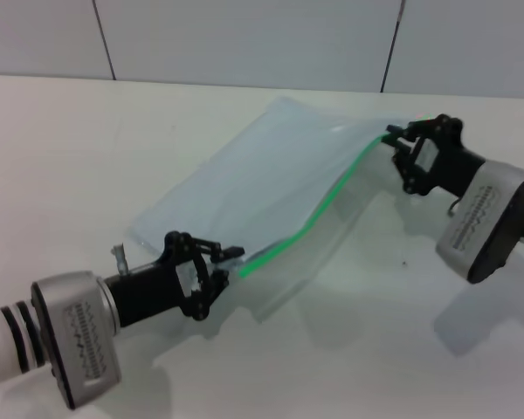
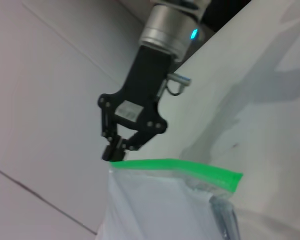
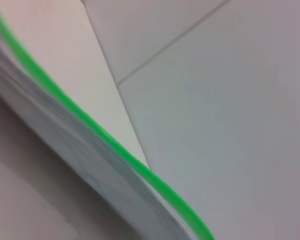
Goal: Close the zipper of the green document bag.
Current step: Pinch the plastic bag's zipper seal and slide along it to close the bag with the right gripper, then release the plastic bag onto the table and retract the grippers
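With the left gripper (image 1: pixel 231 255) clamped on the near end of the thin bright green zipper (image 1: pixel 319 214) and the right gripper (image 1: pixel 393 135) pinched shut on its far end, the translucent pale green document bag (image 1: pixel 244 188) hangs lifted off the white table (image 1: pixel 70 157), so the strip should stay taut while the slider travels.

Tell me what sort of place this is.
Probably a lab or test bench: a bare white table, a plain panelled wall behind, and only the green document bag held between the left hand and right hand.
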